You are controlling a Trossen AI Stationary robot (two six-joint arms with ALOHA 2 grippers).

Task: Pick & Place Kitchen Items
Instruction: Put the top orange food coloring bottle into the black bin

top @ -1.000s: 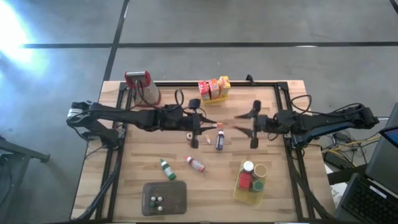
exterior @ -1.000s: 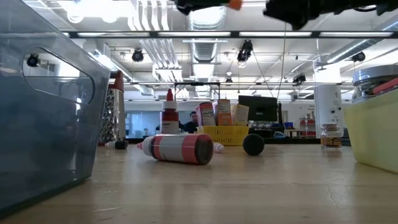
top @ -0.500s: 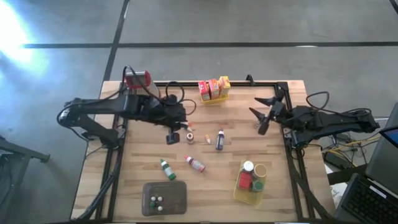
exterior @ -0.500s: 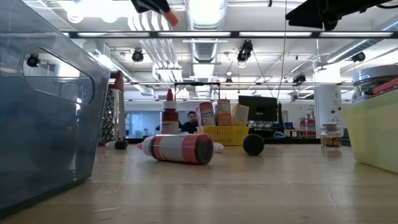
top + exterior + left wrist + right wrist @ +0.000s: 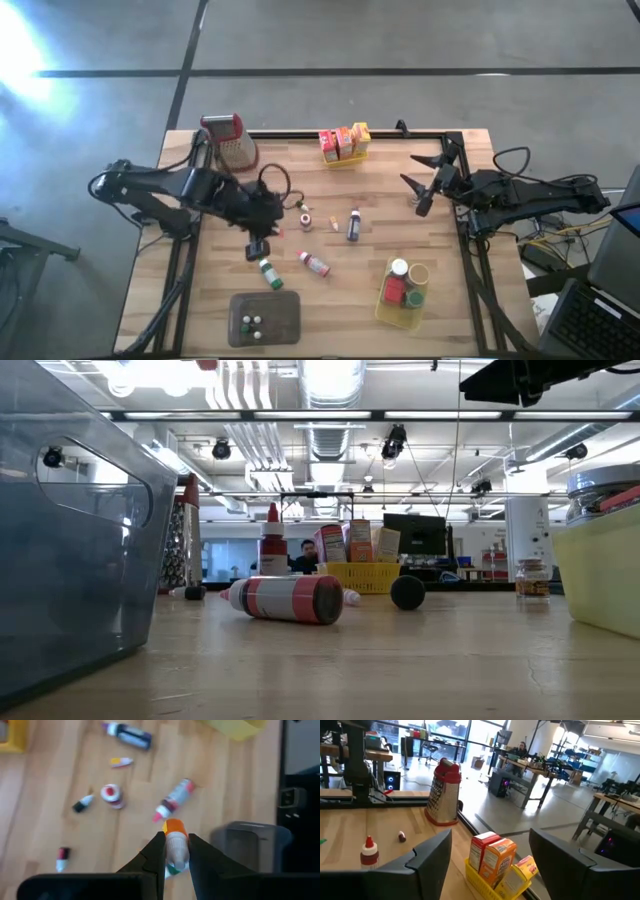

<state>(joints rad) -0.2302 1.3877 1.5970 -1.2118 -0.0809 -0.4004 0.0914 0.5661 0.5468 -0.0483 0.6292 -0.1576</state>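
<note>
The left gripper (image 5: 176,851) hangs over the middle-left of the table, its fingers pinched narrowly on a small orange bottle with a white cap (image 5: 174,844), above the green-capped bottle (image 5: 268,271) and close to the grey tray (image 5: 266,317) at the near edge. The right gripper (image 5: 423,179) waits over the far right of the table with its fingers spread wide and nothing between them. Other kitchen items lie loose mid-table: a red-and-white bottle (image 5: 314,263) on its side and a dark bottle (image 5: 353,226).
</note>
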